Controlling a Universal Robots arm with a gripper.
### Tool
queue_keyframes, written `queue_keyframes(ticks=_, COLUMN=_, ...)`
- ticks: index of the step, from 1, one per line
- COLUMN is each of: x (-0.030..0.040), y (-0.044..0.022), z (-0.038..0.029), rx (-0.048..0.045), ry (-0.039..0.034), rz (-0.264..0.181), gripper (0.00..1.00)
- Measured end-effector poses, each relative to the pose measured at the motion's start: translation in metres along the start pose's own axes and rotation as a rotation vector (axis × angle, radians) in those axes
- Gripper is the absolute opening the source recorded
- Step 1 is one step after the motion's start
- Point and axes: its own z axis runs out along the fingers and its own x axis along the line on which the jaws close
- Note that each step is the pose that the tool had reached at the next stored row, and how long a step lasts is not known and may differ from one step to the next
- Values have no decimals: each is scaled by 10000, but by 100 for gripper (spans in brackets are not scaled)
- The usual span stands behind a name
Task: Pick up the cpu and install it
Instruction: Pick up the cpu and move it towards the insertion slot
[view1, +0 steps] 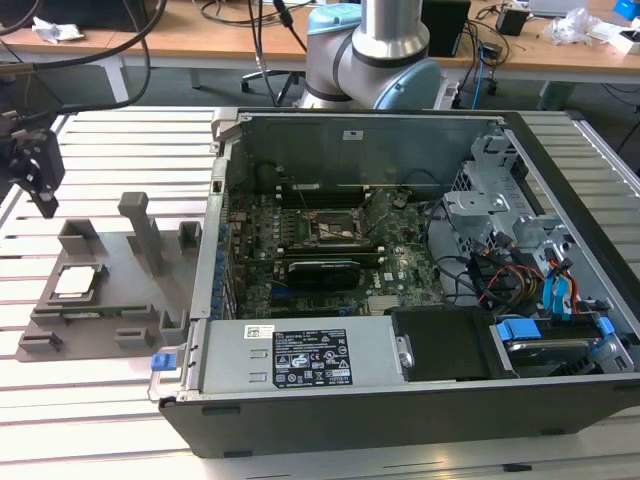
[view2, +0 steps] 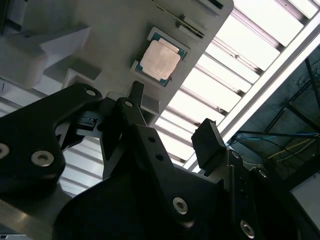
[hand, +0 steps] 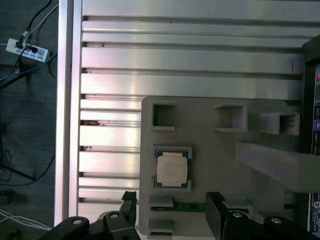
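The cpu (view1: 79, 282) is a small silvery square chip lying flat in a recess of the grey tray (view1: 125, 262), at the exterior view's left. My gripper (view1: 42, 196) hangs above the table, further left than the tray and clear of the chip. In the first wrist view the cpu (hand: 172, 169) lies just beyond my gripper (hand: 172, 204), whose two black fingers stand wide apart with nothing between them. The second wrist view shows the cpu (view2: 160, 59) beyond the open gripper (view2: 172, 122). Inside the open computer case (view1: 400, 400), the black socket frame (view1: 335, 228) sits on the green board.
The grey tray (hand: 210, 150) carries upright posts (view1: 143, 228) and small pockets close to the chip. The case wall (view1: 205, 270) rises right beside the tray. My arm's base (view1: 380, 50) stands behind the case. Slatted metal table (view1: 90, 420) surrounds everything.
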Motion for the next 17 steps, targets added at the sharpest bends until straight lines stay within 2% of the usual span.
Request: queue_keyframes(ticks=17, x=-2, y=2, z=160, rx=0, ry=0, rz=0, gripper=66)
